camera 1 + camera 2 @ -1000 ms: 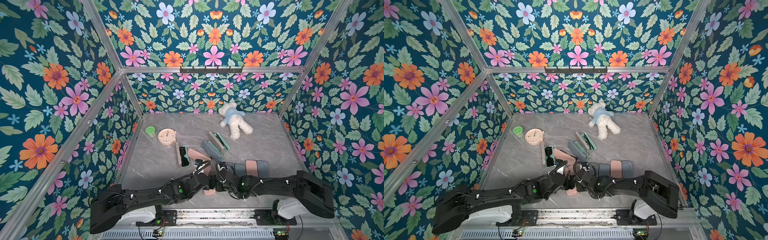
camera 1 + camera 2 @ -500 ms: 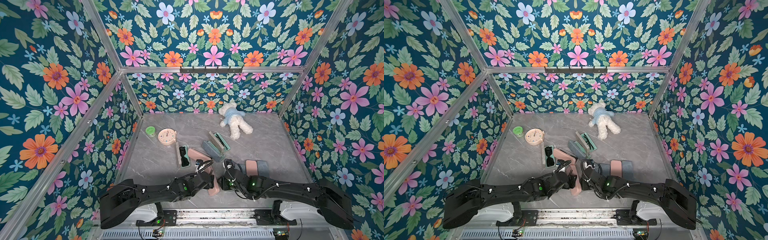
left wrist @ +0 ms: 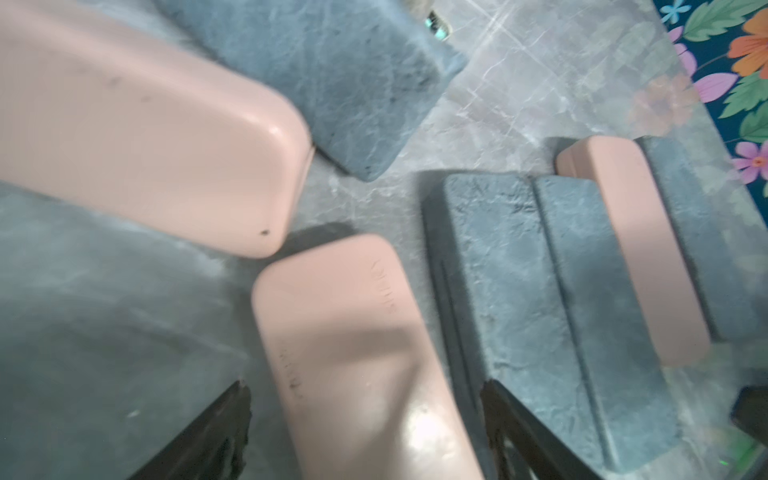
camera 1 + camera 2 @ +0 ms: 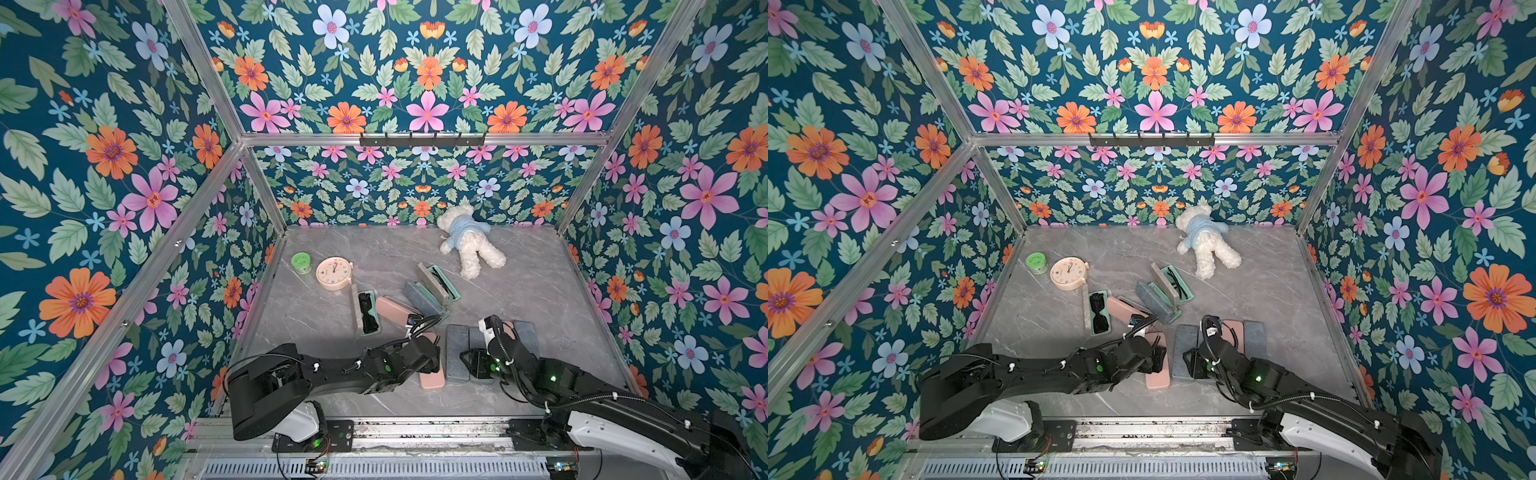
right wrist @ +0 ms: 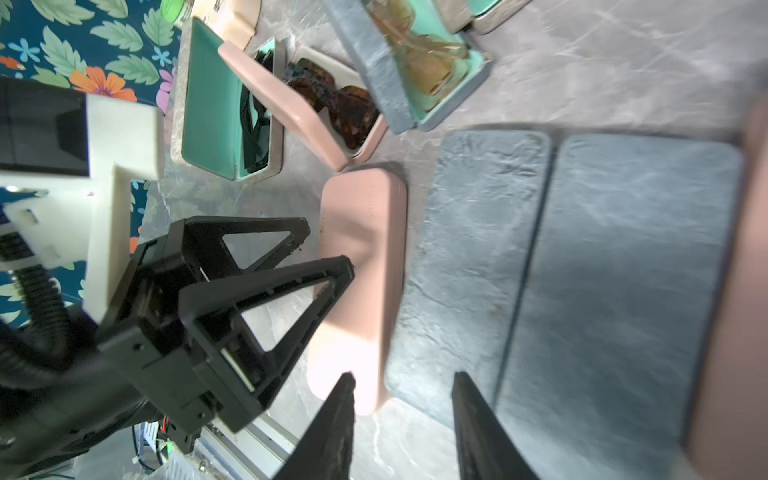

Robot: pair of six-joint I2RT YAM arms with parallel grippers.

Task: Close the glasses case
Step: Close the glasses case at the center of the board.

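Note:
A closed pink glasses case lies near the front of the table. My left gripper is open and straddles it, with a gap on each side. My right gripper is open beside the case's near end, holding nothing. Behind stand open cases: a beige one with teal lining and black glasses, a pink one with tortoiseshell glasses, and a grey one with amber glasses.
Closed grey cases and another pink case lie side by side to the right of the grippers. A further open teal-lined case, a clock, a green tub and a teddy bear sit farther back.
My right gripper has drawn away to the right of the pink case and its jaws have widened. My left gripper has stayed open over the pink case, shifting slightly.

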